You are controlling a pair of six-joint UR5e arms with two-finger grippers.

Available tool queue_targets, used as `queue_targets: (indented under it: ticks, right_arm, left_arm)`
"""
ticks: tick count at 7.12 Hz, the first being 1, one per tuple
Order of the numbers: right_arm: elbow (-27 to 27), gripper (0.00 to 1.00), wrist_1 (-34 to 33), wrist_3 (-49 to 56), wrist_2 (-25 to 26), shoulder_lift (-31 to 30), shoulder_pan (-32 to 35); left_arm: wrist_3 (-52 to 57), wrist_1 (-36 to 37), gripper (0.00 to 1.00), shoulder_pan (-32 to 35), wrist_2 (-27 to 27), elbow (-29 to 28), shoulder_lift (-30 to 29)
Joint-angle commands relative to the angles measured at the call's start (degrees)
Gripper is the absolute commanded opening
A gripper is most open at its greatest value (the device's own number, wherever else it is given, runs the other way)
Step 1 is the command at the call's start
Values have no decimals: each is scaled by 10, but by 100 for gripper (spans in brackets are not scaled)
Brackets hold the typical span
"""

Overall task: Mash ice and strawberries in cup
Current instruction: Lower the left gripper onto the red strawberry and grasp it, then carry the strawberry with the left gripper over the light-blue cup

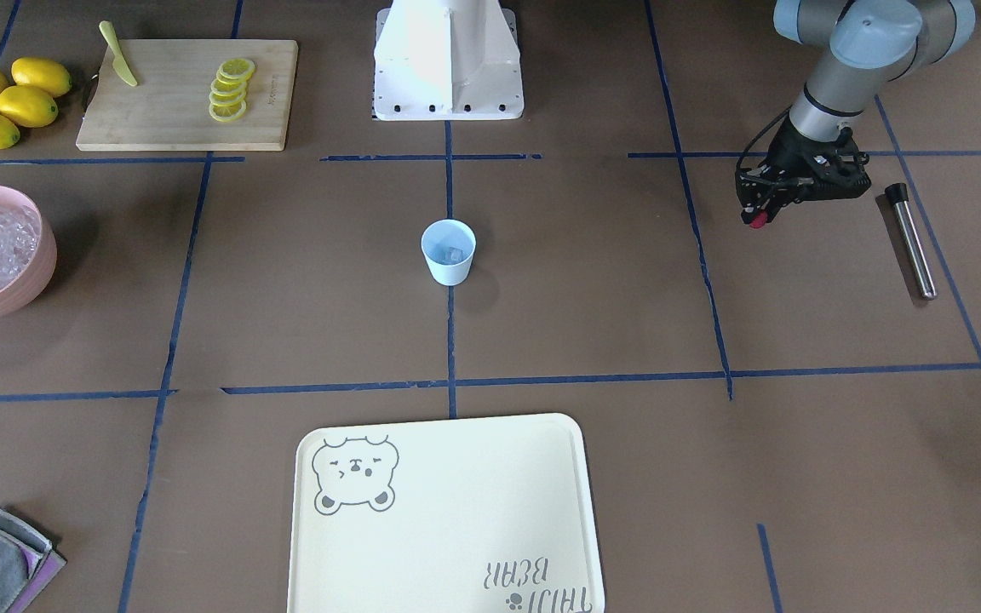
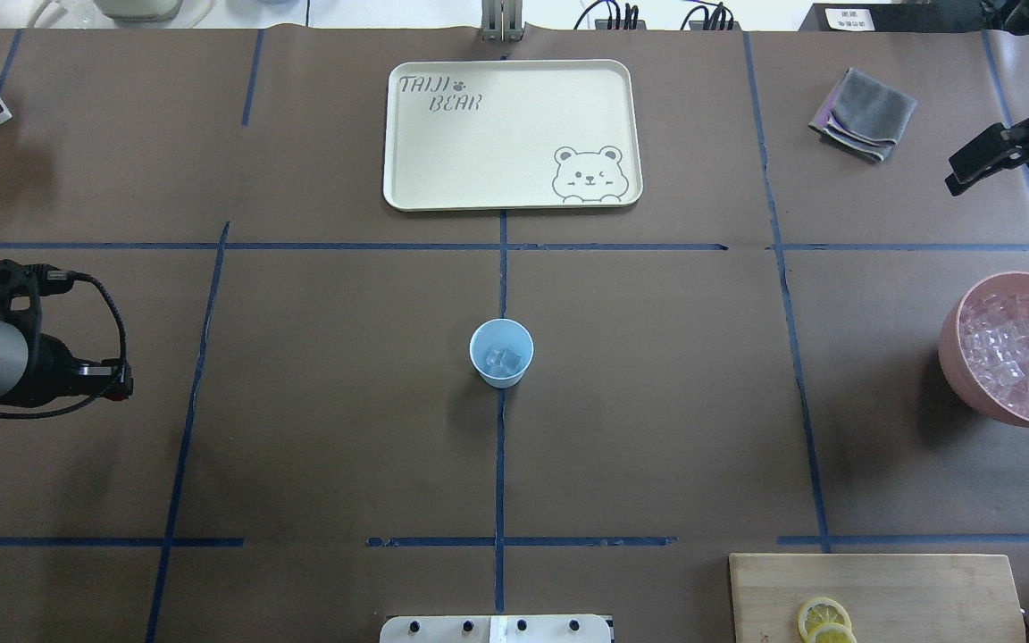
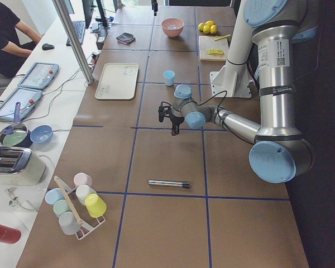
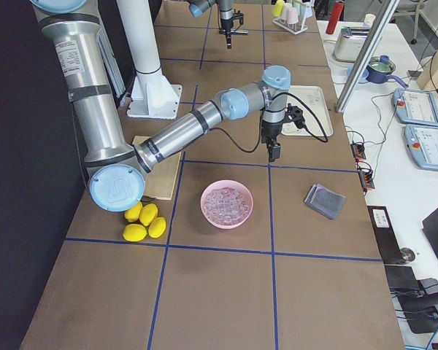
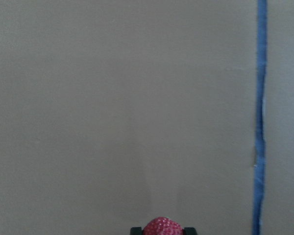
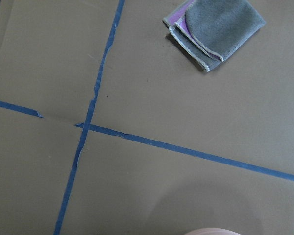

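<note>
I note brown table, blue tape grid. Left tool clenches the strawberry; cup stands well to its right. Right tool: empty; open or closed, I cannot tell.

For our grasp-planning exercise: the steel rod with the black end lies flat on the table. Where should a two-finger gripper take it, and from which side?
Grip the rod at mid-shaft from straight above, closing across its narrow width. It lies flat, long and thin, so only its sides are free; a middle hold likely keeps it balanced.
</note>
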State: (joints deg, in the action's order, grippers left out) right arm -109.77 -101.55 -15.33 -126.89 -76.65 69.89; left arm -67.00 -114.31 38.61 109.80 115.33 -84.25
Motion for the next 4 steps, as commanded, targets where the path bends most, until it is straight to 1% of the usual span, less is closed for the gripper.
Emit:
queue_targets:
  ticks: [1,2,3,4]
  right_arm:
    - [0,100,0,27,-12,-23,23]
    - [0,100,0,55,-20,-30,44]
    - [0,100,0,65,-23,-40,56]
    - [0,100,0,65,-25,-47,59]
  left_arm:
    - [-4,175,0,1,3,41,-128]
    - [-12,276,0,0,4,47,-217]
    - [-54,353,0,-6,4,40,-305]
    - [-98,367,0,-24,4,11,-361]
